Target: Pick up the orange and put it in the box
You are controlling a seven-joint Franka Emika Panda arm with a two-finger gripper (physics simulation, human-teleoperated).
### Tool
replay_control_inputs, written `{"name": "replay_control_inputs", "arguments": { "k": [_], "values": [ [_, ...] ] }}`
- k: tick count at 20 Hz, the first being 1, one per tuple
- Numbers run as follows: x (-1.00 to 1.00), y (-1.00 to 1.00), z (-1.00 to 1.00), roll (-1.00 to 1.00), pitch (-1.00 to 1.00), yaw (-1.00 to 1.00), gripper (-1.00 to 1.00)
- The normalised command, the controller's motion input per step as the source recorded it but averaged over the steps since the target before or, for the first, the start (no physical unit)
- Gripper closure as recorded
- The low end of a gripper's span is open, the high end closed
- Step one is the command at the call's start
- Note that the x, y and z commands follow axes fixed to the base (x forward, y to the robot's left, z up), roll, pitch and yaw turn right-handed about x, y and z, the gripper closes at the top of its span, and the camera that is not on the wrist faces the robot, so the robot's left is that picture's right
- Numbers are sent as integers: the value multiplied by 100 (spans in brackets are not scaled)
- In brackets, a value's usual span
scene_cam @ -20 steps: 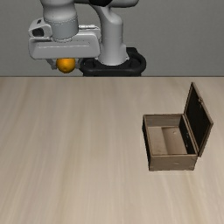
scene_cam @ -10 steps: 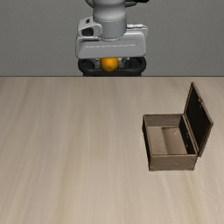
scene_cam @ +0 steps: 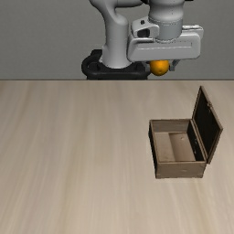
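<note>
On the counter (scene_cam: 73, 155) you have very little to work around: the pale wood surface is bare apart from the box (scene_cam: 178, 171), which sits toward the exterior view's right. It is a dark brown wooden case with its lid (scene_cam: 209, 123) swung up and standing open along the side nearer the exterior view's right edge, so you can see straight into its interior. Nothing lies between the box and the far edge of the counter, and nothing sits inside the box that you can make out.

Behind the counter's far edge you see the robot's black base (scene_cam: 99, 66) against the plain grey wall (scene_cam: 37, 37). The arm (scene_cam: 117, 32) rises from it and bends over toward the exterior view's right, carrying the broad light-grey hand level, with the pincer (scene_cam: 160, 69) pointing down.

The orange (scene_cam: 161, 65) is clamped between the pincer's two fingers, just under the hand. You see it raised above the counter's far edge, well apart from the box and farther back than it, a little to the exterior view's left of the lid.
</note>
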Motion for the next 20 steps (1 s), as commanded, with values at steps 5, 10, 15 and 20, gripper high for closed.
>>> {"name": "replay_control_inputs", "arguments": {
  "k": [5,10,15,20],
  "values": [
    [40,60,0,0,0,0,100],
    [40,0,0,0,0,0,-100],
    [0,0,0,0,0,0,-100],
    [0,0,0,0,0,0,-100]
  ]
}}
